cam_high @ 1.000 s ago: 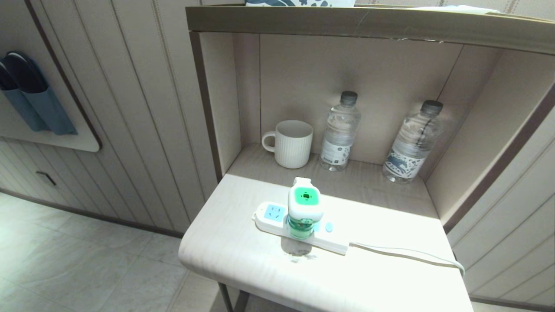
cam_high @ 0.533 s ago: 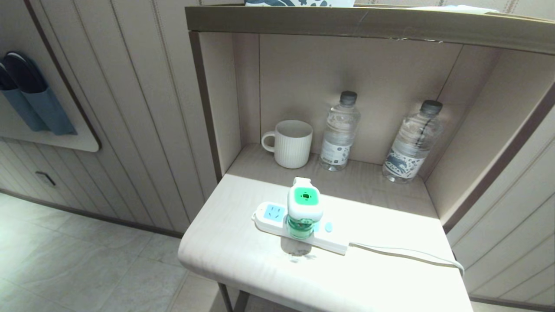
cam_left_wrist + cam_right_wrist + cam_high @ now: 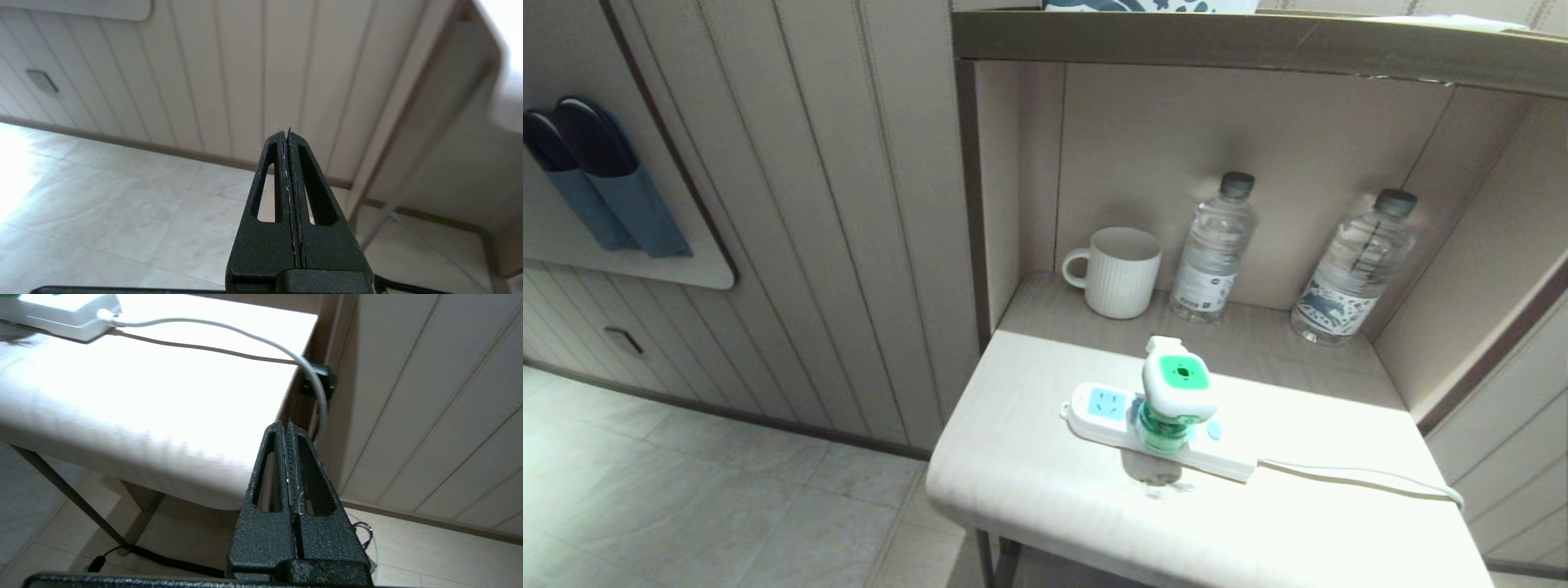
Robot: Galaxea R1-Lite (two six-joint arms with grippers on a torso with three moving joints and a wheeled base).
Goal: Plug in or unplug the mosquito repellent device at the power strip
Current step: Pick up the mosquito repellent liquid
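Small mosquito repellent device (image 3: pixel 1178 394), white body, bright green top, translucent green bottle beneath, stands upright in the flat white power strip (image 3: pixel 1104 415) with light-blue socket faces, mid-table, near edge side. Strip's thin white cord (image 3: pixel 1364 478) trails right.

Likely step: approach, then unplug. Grip the white body, not the bottle; pull straight up; the light strip may lift with it.

Left gripper (image 3: pixel 288 141) and right gripper (image 3: pixel 288 433) both fully closed, empty, low beside the table, well apart from the device.
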